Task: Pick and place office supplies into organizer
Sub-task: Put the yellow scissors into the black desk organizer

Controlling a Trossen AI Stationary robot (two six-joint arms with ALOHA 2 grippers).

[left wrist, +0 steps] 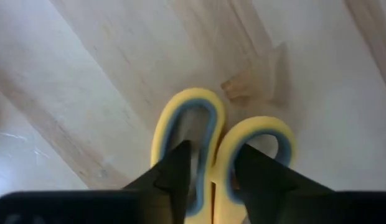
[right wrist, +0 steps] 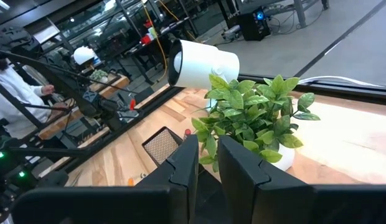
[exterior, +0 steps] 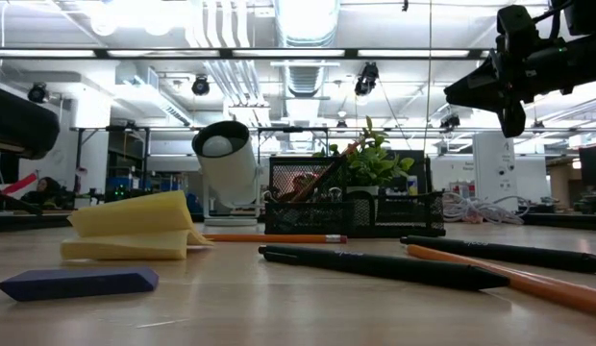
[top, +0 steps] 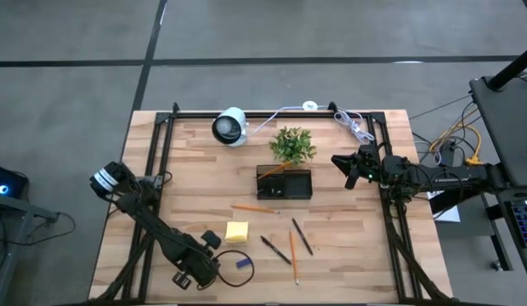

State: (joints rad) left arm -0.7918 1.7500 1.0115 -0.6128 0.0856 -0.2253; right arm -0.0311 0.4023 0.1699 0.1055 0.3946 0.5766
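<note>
Reaching down at the desk's [top: 195, 153] near-left corner, the left hand [left wrist: 208, 180] has its two dark fingers set over the yellow-handled scissors [left wrist: 221, 146], one finger in the left loop and one at the right loop; whether they press the handles cannot be told. In the high view that hand [top: 194, 270] sits beside a dark ring and a small blue block [top: 244, 264]. The right hand [top: 347, 166] hangs above the desk's right side, near the potted plant [top: 291, 144], fingers [right wrist: 183, 163] close together on nothing. The black mesh organizer [top: 284, 184] stands mid-desk, an orange pencil leaning inside. Open wood lies between it and the loose items: a square yellow sticky-note pad [top: 236, 231], thin orange pencils [top: 291, 245] and dark pens [top: 302, 236]. Black frame rails [top: 161, 144] border the planked desk.
</note>
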